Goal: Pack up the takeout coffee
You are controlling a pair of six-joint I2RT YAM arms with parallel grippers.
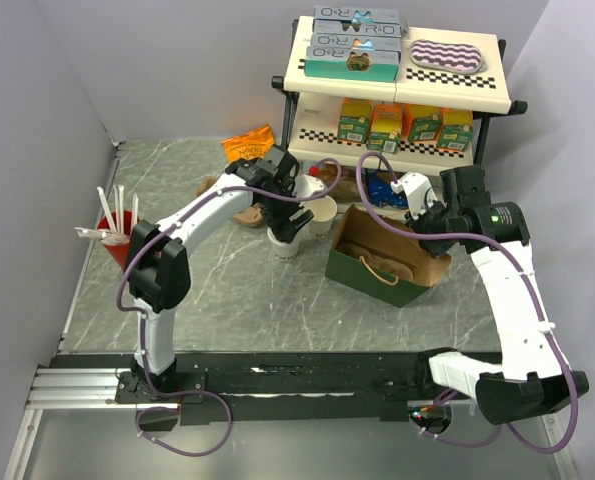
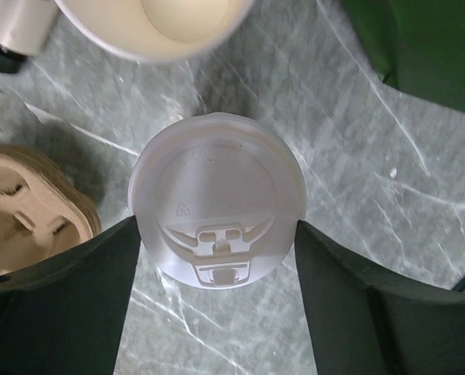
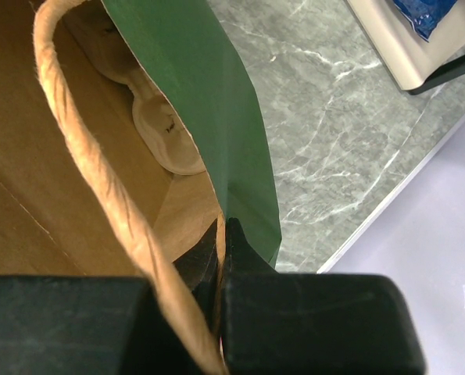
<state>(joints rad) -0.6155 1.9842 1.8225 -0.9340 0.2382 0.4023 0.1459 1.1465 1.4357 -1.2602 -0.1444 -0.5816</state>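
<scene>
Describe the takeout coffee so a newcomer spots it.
Find the green paper bag mid-table. Just left of it, the takeout coffee is the cream cup with a white sip lid, flanked by the left gripper; the neighbouring cup is open.

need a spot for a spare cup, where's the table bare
Barest table is the front strip between the near edge and the green bag, and the back-left corner between the red straw cup and orange packet. Crowded in the middle: lidded cup, open cup, carrier and shelf bunch together.
</scene>
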